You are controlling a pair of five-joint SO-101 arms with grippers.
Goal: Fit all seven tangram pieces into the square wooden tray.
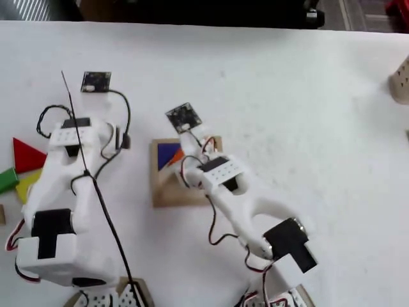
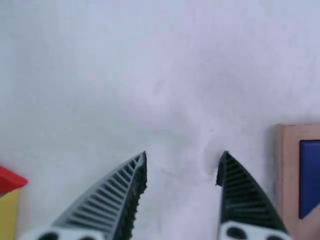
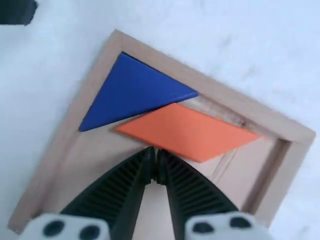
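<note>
In the tray (image 3: 250, 111), blue triangle (image 3: 132, 92), orange parallelogram (image 3: 187, 131)

Blue triangle (image 3: 132, 90) and orange parallelogram (image 3: 187, 132) lie touching inside the wooden tray (image 3: 225, 97).

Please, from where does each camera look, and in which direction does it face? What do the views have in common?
High view: fixed above the table, looking down; left arm and right arm show.
Left wrist view: on the left arm's wrist, facing bare table; the left fingers, open, show.
Right wrist view: on the right arm's wrist, facing down into the tray; the right fingers, shut, at the orange parallelogram's edge.
Shared: all three show the tray and the blue triangle.
</note>
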